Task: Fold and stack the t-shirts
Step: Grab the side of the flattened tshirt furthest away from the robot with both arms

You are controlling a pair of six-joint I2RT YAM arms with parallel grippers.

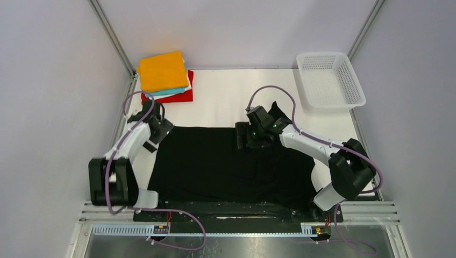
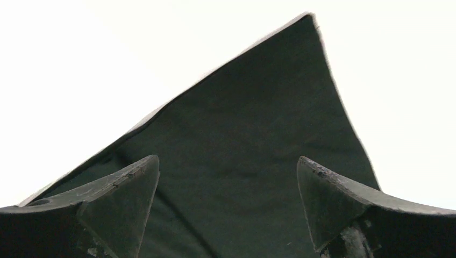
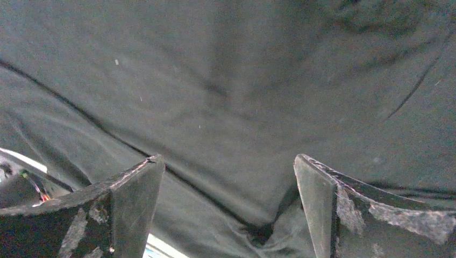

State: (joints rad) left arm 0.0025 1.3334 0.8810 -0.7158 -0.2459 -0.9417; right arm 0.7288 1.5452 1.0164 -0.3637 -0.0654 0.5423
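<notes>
A large black t-shirt [image 1: 226, 164] lies spread flat on the white table. My left gripper [image 1: 156, 130] is open over its far left corner; the left wrist view shows that pointed corner [image 2: 253, 140] beyond my spread fingers. My right gripper [image 1: 253, 137] is open over the shirt's far edge, a little above the cloth; the right wrist view shows creased black cloth [image 3: 242, 107] between the fingers, nothing pinched. A stack of folded shirts stands at the far left: orange [image 1: 162, 71] on top, teal [image 1: 171, 91] and white under it, red [image 1: 180, 97] at the bottom.
A white plastic mesh basket [image 1: 329, 79] stands at the far right corner. Grey walls and metal rails close in the table on left, right and back. The arm bases sit at the near edge.
</notes>
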